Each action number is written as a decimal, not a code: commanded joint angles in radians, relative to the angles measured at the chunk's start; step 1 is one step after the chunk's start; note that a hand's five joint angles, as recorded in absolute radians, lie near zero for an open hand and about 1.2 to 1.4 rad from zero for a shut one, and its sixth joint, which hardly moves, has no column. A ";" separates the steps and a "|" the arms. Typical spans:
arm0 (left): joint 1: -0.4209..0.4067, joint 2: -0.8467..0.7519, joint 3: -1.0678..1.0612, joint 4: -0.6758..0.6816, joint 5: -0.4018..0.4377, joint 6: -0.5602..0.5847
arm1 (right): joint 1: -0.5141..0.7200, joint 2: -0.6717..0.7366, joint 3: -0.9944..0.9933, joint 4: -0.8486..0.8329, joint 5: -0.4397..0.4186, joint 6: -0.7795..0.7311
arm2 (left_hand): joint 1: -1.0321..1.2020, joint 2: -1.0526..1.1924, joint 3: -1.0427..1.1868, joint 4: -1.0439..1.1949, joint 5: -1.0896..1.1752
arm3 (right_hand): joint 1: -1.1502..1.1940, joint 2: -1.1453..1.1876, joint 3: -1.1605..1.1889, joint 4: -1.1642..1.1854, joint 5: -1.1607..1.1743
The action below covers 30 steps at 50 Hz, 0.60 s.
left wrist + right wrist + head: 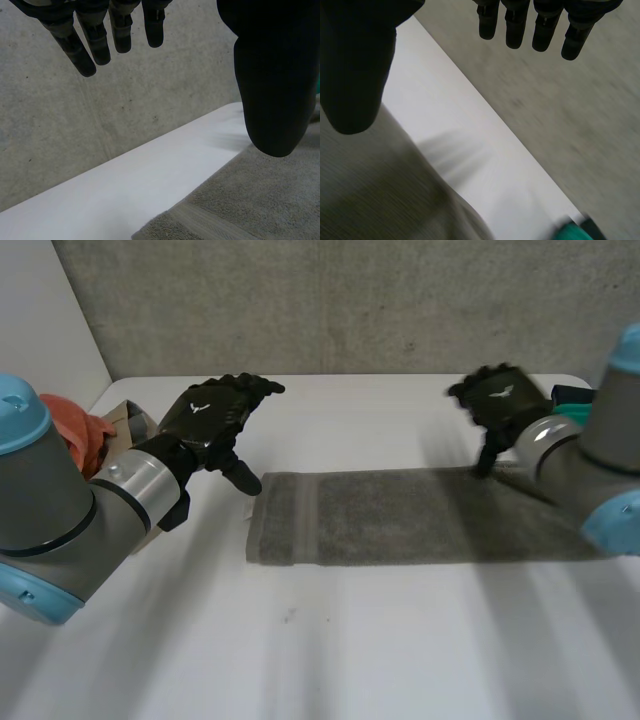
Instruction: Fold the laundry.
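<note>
A grey towel (pixel 400 515) lies flat across the white table (pixel 330 640), folded into a long strip. My left hand (pixel 212 415) hovers open just off the towel's left end, fingers straight and thumb pointing down. In the left wrist view the towel (pixel 250 205) lies below the thumb (pixel 275 85), with the fingers (pixel 100 35) spread against the concrete wall. My right hand (pixel 500 400) is open above the towel's far right edge. In the right wrist view its thumb (pixel 355 65) hangs over the towel (pixel 375 190), which it does not grip.
An orange cloth (pixel 78 430) sits in a cardboard box (pixel 130 420) at the table's left edge behind my left arm. A green and black thing (pixel 572 397) lies at the far right; it is also beside the towel (pixel 572 232). A concrete wall (pixel 340 300) backs the table.
</note>
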State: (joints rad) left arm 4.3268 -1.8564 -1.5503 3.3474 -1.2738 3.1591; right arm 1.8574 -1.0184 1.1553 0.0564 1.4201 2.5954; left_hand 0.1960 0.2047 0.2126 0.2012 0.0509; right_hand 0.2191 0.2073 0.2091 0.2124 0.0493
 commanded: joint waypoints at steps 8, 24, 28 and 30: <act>-0.001 -0.015 0.003 0.011 -0.001 -0.001 | -0.256 0.276 -0.302 0.238 0.036 -0.146 | -0.021 -0.030 -0.038 -0.027 -0.051 | 0.005 0.017 0.015 0.012 0.001; 0.001 -0.023 0.001 0.023 -0.001 0.002 | -0.270 0.278 -0.241 0.125 -0.113 -0.035 | -0.021 -0.030 -0.038 -0.027 -0.051 | 1.177 1.189 1.187 1.184 1.172; 0.002 -0.023 0.009 0.029 -0.001 0.002 | -0.259 0.201 -0.197 0.086 -0.135 -0.041 | -0.021 -0.030 -0.038 -0.027 -0.051 | 1.177 1.189 1.187 1.184 1.172; 0.001 -0.032 0.015 0.041 -0.001 0.004 | -0.247 0.144 -0.169 0.076 -0.148 -0.047 | -0.021 -0.030 -0.038 -0.027 -0.051 | 1.177 1.189 1.187 1.184 1.172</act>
State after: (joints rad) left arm 4.3272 -1.8798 -1.5473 3.3732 -1.2747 3.1614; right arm 1.5905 -0.7586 0.9267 0.1714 1.3002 2.5583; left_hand 0.1960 0.2047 0.2129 0.2012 0.0509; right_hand 1.1120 1.1735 1.1834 1.1908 0.9797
